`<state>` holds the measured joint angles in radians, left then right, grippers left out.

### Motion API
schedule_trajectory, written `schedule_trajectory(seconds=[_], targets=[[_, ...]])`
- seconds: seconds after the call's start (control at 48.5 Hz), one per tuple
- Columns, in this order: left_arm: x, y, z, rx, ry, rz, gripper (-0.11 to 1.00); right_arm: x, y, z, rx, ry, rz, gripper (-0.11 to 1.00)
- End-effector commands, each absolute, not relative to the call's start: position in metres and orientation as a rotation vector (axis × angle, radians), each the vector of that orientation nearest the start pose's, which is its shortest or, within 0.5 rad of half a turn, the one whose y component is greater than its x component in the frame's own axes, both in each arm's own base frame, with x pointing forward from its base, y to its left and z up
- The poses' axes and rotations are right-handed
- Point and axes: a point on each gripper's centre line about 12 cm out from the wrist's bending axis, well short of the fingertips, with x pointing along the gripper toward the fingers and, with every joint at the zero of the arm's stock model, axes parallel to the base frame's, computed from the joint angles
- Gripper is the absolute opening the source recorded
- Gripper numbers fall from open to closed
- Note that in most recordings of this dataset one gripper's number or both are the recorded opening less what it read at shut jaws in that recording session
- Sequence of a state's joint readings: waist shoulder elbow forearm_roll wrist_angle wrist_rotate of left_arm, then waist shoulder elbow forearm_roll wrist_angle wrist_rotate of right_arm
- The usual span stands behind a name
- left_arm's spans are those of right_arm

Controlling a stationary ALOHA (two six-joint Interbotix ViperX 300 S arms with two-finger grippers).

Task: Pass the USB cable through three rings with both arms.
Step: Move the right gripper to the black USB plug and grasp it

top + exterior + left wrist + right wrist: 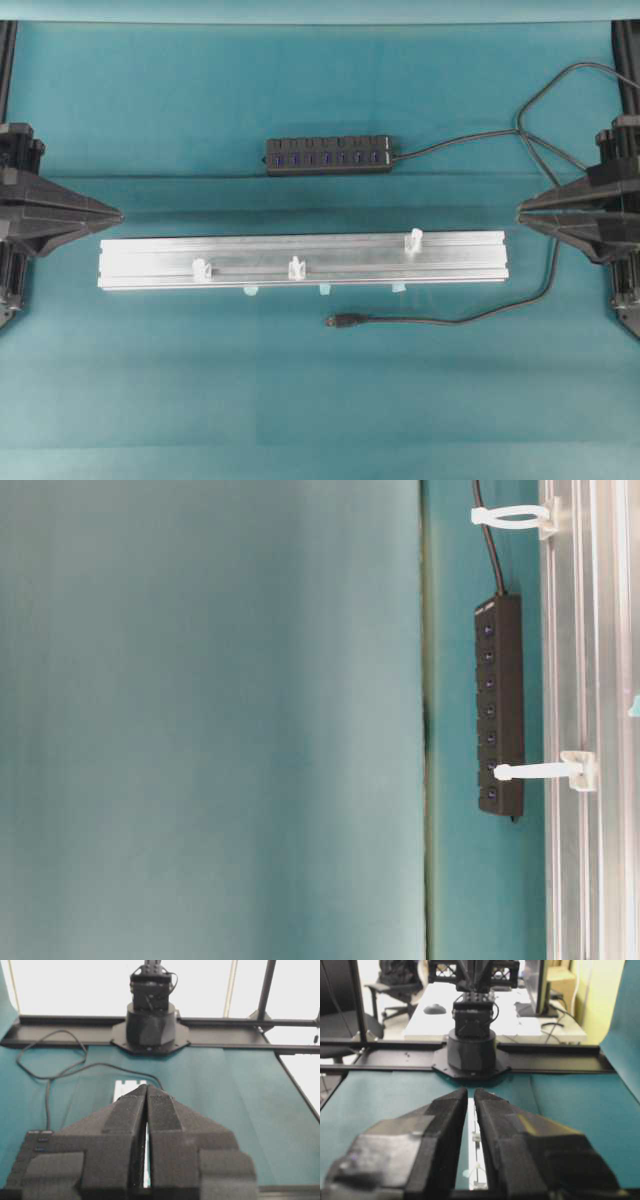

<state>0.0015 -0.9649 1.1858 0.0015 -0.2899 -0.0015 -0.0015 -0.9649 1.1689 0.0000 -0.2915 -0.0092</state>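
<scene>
The USB cable [455,321] lies on the teal table in front of the silver rail [300,250], its plug [343,321] pointing left and its length curving up toward the right arm. The three rings stand upright on the rail: left [201,269], middle [296,267], right [413,240]. Two rings [515,517] [535,771] show in the table-level view. My left gripper [118,213] [147,1087] hovers off the rail's left end, shut and empty. My right gripper [521,210] [471,1091] hovers off the right end, shut but for a thin slit, holding nothing.
A black multi-port hub [328,155] [500,705] lies behind the rail, its cord [455,142] running to the back right. The opposite arm's base fills the far middle of each wrist view. Teal cloth spreads in front of the rail.
</scene>
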Motion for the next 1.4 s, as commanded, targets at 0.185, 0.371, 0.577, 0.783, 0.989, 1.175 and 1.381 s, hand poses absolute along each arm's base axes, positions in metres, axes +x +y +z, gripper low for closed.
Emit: schedule_trajectory(seconds=[0.185,0.371,0.577,0.783,0.989,1.175,1.381], targets=[[0.214,0.000,0.306,-0.031,-0.037,-0.002,0.02,0.208,-0.003,0.295,0.151,0.008,-0.019,-0.10],[0.215,0.000,0.310,-0.031,0.011,-0.002,0.02,0.220,-0.001,0.295,0.187,0.151,-0.020,-0.10],[0.216,0.000,0.309,-0.031,0.081,0.002,0.02,0.248,0.002,0.287,0.186,0.357,-0.020,-0.10],[0.216,0.000,0.309,-0.031,0.101,0.001,0.02,0.294,0.011,0.263,0.174,0.593,-0.007,-0.10],[0.217,0.000,0.310,-0.031,0.100,0.003,0.02,0.333,0.016,0.234,0.144,0.880,-0.005,-0.10],[0.217,0.001,0.308,-0.029,0.107,0.007,0.02,0.354,0.016,0.215,0.101,1.045,-0.012,-0.10],[0.217,0.001,0.304,-0.030,0.136,0.008,0.02,0.364,0.016,0.205,0.096,1.091,-0.015,-0.10]])
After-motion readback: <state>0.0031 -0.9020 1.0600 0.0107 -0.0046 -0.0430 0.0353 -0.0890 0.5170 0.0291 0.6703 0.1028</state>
